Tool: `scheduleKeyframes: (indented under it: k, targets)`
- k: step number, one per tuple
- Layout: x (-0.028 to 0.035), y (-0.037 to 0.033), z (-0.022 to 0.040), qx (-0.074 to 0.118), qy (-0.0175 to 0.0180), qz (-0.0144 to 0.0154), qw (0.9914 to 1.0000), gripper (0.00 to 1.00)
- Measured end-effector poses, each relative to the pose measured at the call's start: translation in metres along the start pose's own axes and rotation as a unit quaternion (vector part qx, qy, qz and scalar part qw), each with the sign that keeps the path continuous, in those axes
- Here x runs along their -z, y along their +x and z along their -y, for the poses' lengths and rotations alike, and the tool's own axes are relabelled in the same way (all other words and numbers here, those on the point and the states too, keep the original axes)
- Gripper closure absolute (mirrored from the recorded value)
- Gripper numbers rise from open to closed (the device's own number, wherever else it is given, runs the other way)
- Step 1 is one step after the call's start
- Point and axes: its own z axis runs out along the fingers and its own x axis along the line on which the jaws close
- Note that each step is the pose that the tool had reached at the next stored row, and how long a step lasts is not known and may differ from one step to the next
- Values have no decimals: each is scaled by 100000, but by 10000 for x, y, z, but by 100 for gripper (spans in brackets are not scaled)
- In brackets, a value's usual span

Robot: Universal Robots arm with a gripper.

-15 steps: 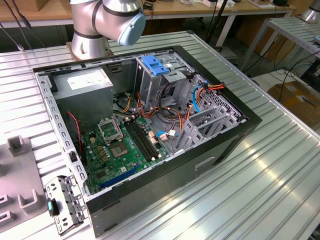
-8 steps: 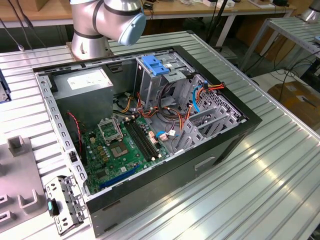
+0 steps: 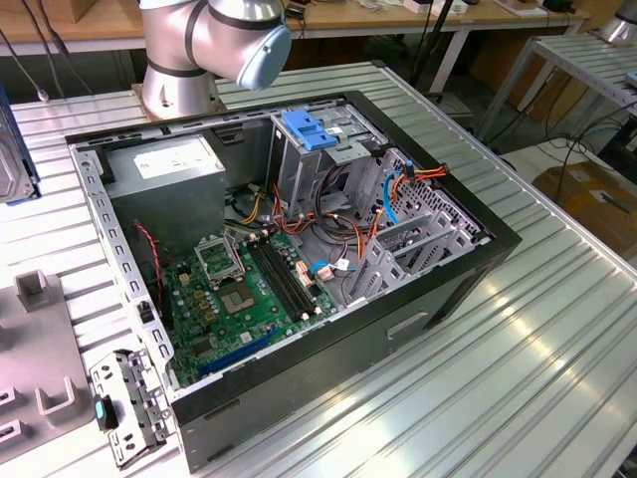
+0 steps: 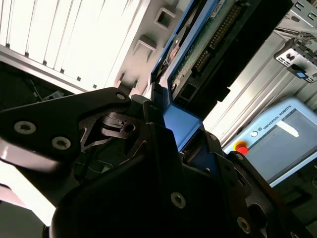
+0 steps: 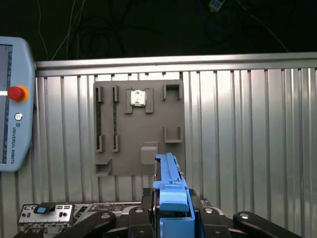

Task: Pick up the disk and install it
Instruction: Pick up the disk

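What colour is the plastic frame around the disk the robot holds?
Blue; the disk shows it best in the first wrist view.

Your ribbed metal table (image 4: 74,34) blows out white in the second wrist view; exterior view's evenly bright, mild glare.

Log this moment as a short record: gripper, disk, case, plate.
gripper: the gripper is shut on the disk
disk: held edge-on, blue rail toward the first wrist camera, over the plate
case: the case is open on the table; blue latch on top of its drive cage
plate: the plate is grey, lies flat on the table and holds a chip
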Motion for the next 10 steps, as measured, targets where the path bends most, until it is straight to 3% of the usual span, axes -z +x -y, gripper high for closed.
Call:
scheduleKeyframes:
  k: [10]
  targets:
    - [-2, 98, 72, -81, -20, 0, 100000, 63]
